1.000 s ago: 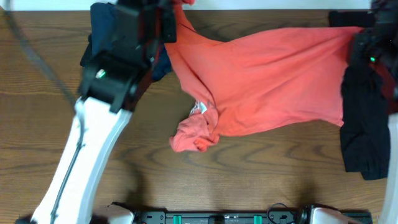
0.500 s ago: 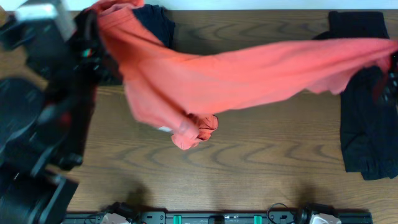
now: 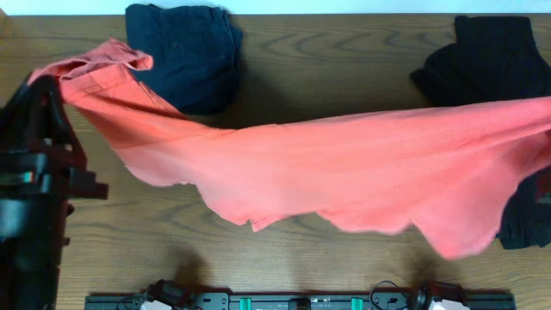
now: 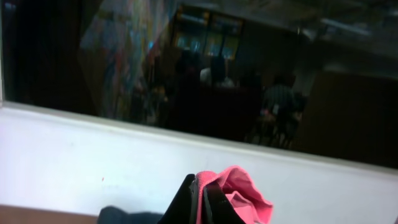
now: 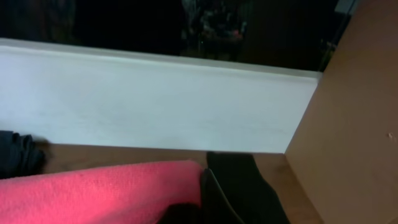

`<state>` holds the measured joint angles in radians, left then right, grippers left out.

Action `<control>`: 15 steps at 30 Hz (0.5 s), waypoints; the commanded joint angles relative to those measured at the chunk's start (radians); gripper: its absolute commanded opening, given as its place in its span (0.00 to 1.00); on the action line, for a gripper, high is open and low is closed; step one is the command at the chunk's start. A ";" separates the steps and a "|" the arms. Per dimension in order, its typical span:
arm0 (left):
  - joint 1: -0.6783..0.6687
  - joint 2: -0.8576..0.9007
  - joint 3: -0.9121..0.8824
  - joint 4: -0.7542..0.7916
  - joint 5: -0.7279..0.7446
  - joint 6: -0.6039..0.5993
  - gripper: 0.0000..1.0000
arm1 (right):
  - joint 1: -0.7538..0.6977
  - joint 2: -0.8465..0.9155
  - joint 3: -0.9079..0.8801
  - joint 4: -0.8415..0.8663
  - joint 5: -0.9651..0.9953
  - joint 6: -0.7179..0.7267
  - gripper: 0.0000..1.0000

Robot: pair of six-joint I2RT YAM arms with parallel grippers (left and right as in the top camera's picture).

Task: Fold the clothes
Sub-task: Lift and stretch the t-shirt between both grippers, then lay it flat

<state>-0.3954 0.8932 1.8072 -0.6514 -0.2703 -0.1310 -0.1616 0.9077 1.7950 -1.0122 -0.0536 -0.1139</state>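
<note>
The coral-red T-shirt [image 3: 344,172] hangs stretched above the table from the far left to the right edge of the overhead view, its lower hem sagging toward the front. My left gripper [image 3: 53,86] is shut on its left corner; in the left wrist view the fingers [image 4: 189,202] pinch a bunched fold of coral fabric [image 4: 239,193]. My right gripper [image 5: 206,186] is shut on the shirt's other end [image 5: 93,193] and lies outside the overhead view. No lettering shows.
A dark navy garment [image 3: 185,52] lies folded at the back left. A black garment [image 3: 491,56] lies at the back right, running down the right side [image 3: 525,220] partly under the shirt. The left arm [image 3: 30,198] fills the front left corner.
The shirt has been lifted off the table and pulled out wide. My left arm swung left and toward the front. The right arm drew off past the right edge of the overhead view.
</note>
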 commanded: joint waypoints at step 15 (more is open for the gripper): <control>0.002 0.560 0.004 0.018 -0.019 -0.030 0.06 | -0.002 0.508 0.010 -0.021 0.018 -0.007 0.01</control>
<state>-0.3954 1.3720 1.8072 -0.6624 -0.2729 -0.1379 -0.1616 1.3266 1.7996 -1.0443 -0.0483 -0.1139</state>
